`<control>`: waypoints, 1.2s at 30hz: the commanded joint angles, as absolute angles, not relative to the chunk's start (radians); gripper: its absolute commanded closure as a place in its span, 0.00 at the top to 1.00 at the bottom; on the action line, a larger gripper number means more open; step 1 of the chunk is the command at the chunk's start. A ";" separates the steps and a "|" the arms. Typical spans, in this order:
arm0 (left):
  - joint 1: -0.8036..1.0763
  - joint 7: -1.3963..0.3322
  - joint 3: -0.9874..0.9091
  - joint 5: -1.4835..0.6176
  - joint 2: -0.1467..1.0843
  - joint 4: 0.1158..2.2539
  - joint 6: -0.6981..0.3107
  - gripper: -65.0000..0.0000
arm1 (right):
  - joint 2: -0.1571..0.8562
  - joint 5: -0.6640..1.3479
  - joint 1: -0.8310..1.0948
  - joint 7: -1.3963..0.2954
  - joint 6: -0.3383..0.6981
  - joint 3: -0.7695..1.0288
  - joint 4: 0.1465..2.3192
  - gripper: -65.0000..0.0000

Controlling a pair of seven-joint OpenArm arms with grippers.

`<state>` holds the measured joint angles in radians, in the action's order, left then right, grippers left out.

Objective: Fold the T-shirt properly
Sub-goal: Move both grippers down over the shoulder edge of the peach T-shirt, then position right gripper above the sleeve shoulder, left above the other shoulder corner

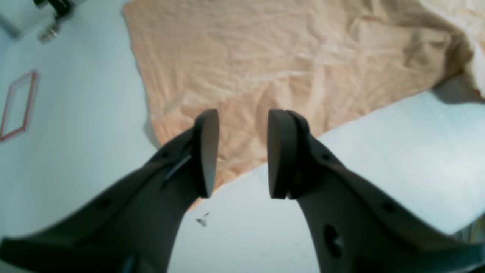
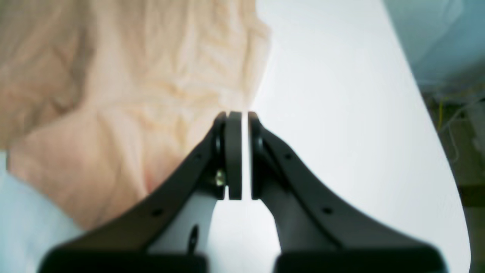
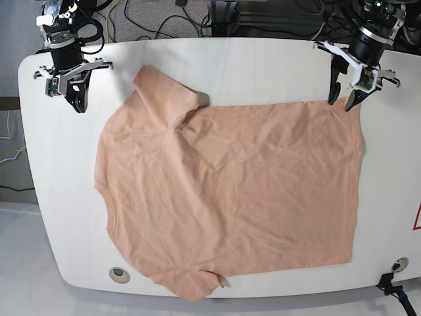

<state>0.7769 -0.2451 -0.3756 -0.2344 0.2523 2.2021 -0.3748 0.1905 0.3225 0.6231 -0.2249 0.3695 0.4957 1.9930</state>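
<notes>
My left gripper (image 1: 242, 153) hangs with its pads parted over the hem corner of the T-shirt (image 3: 230, 191), nothing between them.

The table (image 3: 263, 59), white with rounded corners, carries everything. The T-shirt lies spread flat across most of it, peach and wrinkled, its hem toward my left arm and its neckline toward my right; one sleeve (image 3: 164, 89) sticks out from the shoulder at the far edge (the other sleeve sits at the near edge, a little rumpled). My right gripper (image 2: 244, 155) has its pads drawn together to a thin slit with no cloth in them, and it hangs over bare table just beside the shirt's edge near that far sleeve. A red-taped outline (image 1: 19, 106) marks the table near my left arm.
</notes>
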 commanded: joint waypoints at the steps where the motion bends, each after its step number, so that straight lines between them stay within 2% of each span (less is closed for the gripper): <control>1: 0.757 -0.264 -0.423 -0.308 0.266 2.219 -0.364 0.34 | 0.198 0.300 0.638 -0.201 0.283 0.483 2.004 0.03; 5: 0.717 -0.322 -0.494 -0.346 0.313 2.207 -0.369 0.36 | 0.198 0.196 0.650 -0.225 0.131 0.411 2.009 0.03; 11: 0.690 -0.346 -0.522 -0.326 0.401 2.188 -0.369 0.36 | 0.198 0.125 0.626 -0.272 0.084 0.315 1.931 0.08; 15: 0.687 -0.335 -0.527 -0.327 0.429 2.175 -0.368 0.38 | 0.200 0.131 0.569 -0.311 0.104 0.294 1.826 0.22; 19: 0.676 -0.334 -0.529 -0.324 0.452 2.165 -0.370 0.38 | 0.198 0.164 0.528 -0.323 0.173 0.303 1.729 0.32; 21: 0.675 -0.327 -0.525 -0.318 0.461 2.159 -0.367 0.38 | 0.200 0.186 0.520 -0.317 0.217 0.310 1.696 0.33; 36: 0.656 -0.358 -0.568 -0.506 0.434 2.132 -0.406 0.38 | 0.174 0.197 0.418 -0.373 0.219 0.295 1.691 0.33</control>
<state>0.6586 -0.3748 -0.5529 -0.4873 0.4244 2.1220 -0.4049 0.1661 0.1879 0.4175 -0.3771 0.2253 0.2924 1.6791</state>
